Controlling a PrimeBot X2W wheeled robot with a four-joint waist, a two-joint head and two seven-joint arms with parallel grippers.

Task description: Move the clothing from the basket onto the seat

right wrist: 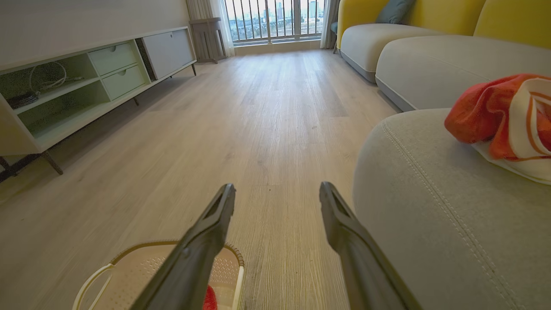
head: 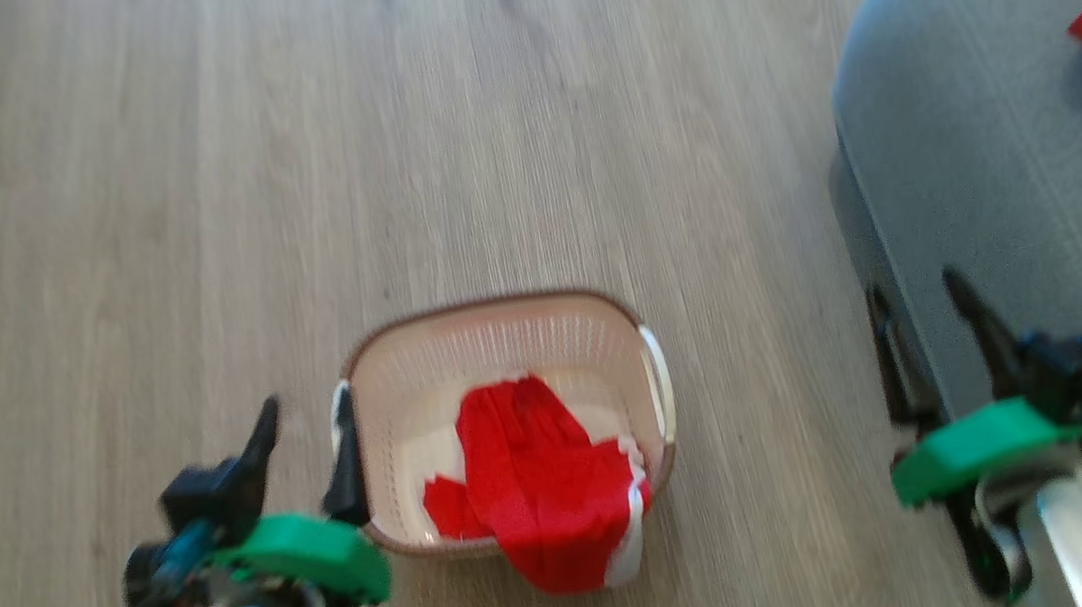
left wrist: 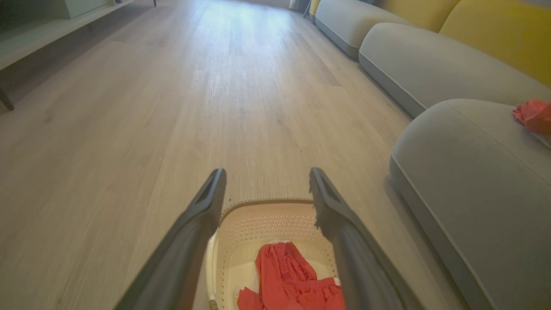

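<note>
The cream basket point(head: 496, 348) stands on the wood floor between my two arms. A red garment with white trim point(head: 540, 485) lies in it and hangs over its near rim. My left gripper point(head: 307, 411) is open beside the basket's left handle, and in the left wrist view its fingers point(left wrist: 202, 215) frame the basket point(left wrist: 267, 224) and the red garment point(left wrist: 288, 275). My right gripper point(head: 917, 296) is open at the front edge of the grey-green seat point(head: 987, 146). A second red and white garment point(right wrist: 495, 112) lies on the seat point(right wrist: 430, 206).
More grey sofa sections point(right wrist: 430, 56) with yellow back cushions point(right wrist: 512, 19) run along the right. A low pale-green cabinet point(right wrist: 86, 82) lines the left wall. Open wood floor point(head: 383, 139) stretches ahead toward a balcony window.
</note>
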